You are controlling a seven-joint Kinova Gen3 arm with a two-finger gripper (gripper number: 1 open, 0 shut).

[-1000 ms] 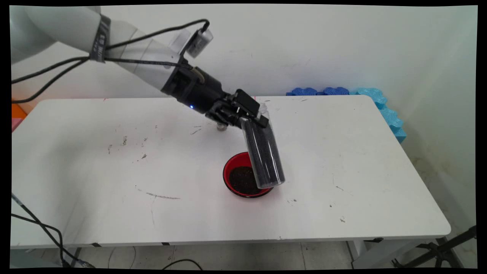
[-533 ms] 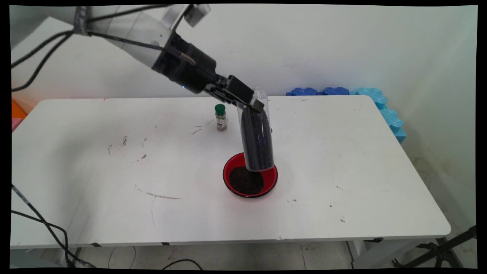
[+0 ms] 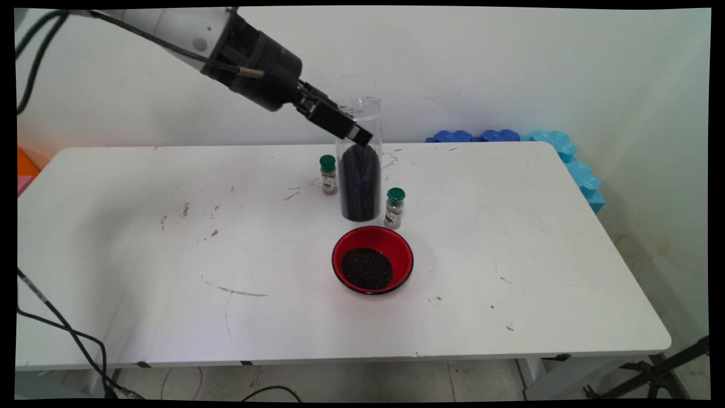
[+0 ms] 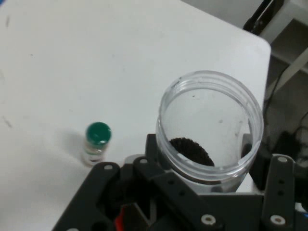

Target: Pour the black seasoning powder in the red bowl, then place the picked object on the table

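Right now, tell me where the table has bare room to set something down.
Bare: the wide left half of the table, the right side beyond the red bowl, and the front strip. Crowded: the middle back, where the gripper holds the clear jar between two green-capped bottles.

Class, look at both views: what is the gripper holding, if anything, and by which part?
The gripper holds the clear jar of dark grains, upright, by its upper wall just below the open rim.

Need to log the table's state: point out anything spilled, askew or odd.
Nothing stands spilled or tipped. The gripper holds the clear jar of dark grains upright, lidless, between two green-capped spice bottles. The red bowl keeps its dark grains inside. Only scuffs and a few dark specks mark the white table.
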